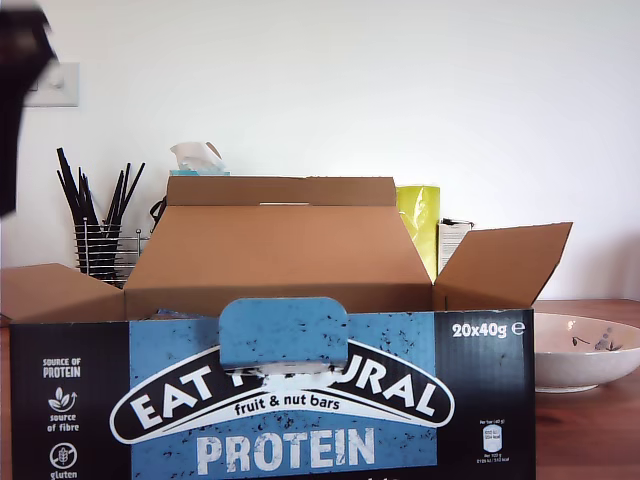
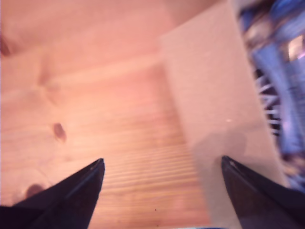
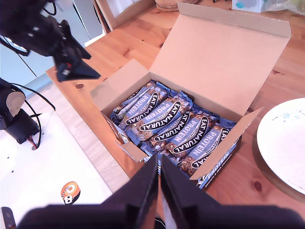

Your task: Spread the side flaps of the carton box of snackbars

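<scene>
The carton box of snackbars (image 1: 270,400) (image 3: 174,126) stands open on the wooden table, with wrapped bars showing inside. Its wide brown flap (image 1: 280,245) (image 3: 224,57) stands up at the back. One side flap (image 1: 55,292) (image 3: 119,88) (image 2: 214,109) lies spread outward at the exterior view's left. The other side flap (image 1: 505,265) (image 3: 228,138) tilts up and outward at the exterior view's right. My first gripper (image 2: 162,167) (image 3: 74,67) is open above the table beside the spread flap, holding nothing; its arm (image 1: 20,100) is a dark blur. My second gripper (image 3: 158,164) hovers shut high above the box's front edge.
A white bowl (image 1: 585,350) (image 3: 286,143) sits beside the box at the exterior view's right. Behind the box are a wire holder of black sticks (image 1: 95,225), a teal tissue box (image 1: 198,160) (image 3: 248,5) and a yellow packet (image 1: 420,225). The table edge (image 3: 90,129) runs close to the box front.
</scene>
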